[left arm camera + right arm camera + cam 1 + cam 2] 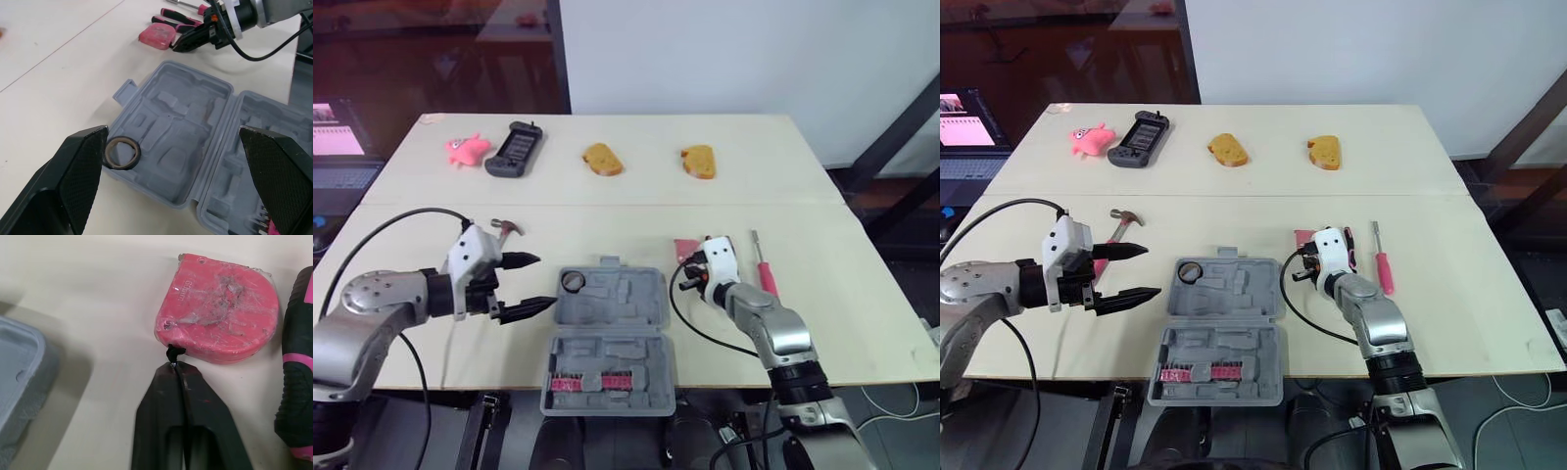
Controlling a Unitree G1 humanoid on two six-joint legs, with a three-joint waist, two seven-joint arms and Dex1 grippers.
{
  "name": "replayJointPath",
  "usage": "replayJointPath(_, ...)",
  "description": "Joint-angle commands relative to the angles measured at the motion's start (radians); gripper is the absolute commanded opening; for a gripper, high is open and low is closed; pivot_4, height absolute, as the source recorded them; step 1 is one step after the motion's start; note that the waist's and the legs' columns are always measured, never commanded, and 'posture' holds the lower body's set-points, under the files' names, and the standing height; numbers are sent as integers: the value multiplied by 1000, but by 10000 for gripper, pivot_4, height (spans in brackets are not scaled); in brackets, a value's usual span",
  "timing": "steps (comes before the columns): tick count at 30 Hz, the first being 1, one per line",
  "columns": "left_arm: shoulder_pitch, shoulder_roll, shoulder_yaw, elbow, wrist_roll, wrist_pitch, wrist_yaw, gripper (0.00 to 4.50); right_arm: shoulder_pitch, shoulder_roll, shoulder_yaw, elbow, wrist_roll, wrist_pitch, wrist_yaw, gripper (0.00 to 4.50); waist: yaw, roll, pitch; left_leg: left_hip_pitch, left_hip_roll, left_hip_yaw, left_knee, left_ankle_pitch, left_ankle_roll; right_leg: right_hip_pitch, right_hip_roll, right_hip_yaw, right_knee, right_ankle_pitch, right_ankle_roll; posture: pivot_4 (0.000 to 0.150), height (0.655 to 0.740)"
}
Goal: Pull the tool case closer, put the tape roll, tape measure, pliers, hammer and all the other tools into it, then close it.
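— What's in reach?
— Pink plastic tape measure, marked "60mm", lies beside the open grey moulded tool case — my right gripper pressed together at its black tab, left gripper spread wide.

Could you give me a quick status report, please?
Left gripper open beside the open case, tape roll inside. Right gripper shut on tape measure tab. Pliers, screwdriver, hammer outside.

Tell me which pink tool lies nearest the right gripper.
The pink tape measure: the right gripper, shut, touches its black tab; the pliers and screwdriver lie farther off.
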Motion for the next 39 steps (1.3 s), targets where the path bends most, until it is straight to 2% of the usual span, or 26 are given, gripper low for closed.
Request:
replayJointPath(1, -7, -3, 18, 0, 2, -25, 5, 45000, 10, 19, -10, 11, -2, 8, -10, 261, -2, 0, 0, 0, 0, 0, 0, 0, 0, 0, 0, 0, 0, 0, 0, 1500, 7207)
replayJointPath(9, -10, -22, -5, 8, 3, -32, -2, 45000, 113, -20, 13, -173, 16, 145, 27, 261, 4, 0, 0, 0, 0, 0, -1, 0, 0, 0, 0, 0, -1, 0, 0, 1500, 7207)
replayJointPath(25, -72, -66, -109, 55, 11, -50, -49, 45000, 464, -123, 9, -673, 88, 454, 47, 261, 6, 0, -1, 0, 0, 0, -2, 0, 0, 0, 0, 0, -3, -2, -4, 1500, 7207)
replayJointPath(33, -88, -76, -143, 76, 20, -60, -69, 45000, 581, -179, -5, -843, 170, 584, 80, 261, 7, -1, -1, 0, 0, 0, -3, 0, 0, 1, 0, 0, -6, -2, -4, 1500, 7207)
replayJointPath(39, -84, -71, -152, 75, 22, -64, -94, 45000, 619, -168, -29, -909, 219, 648, 79, 261, 5, -1, -1, 0, 0, 0, -4, 0, 0, 1, 0, 0, -8, -2, -4, 1500, 7207)
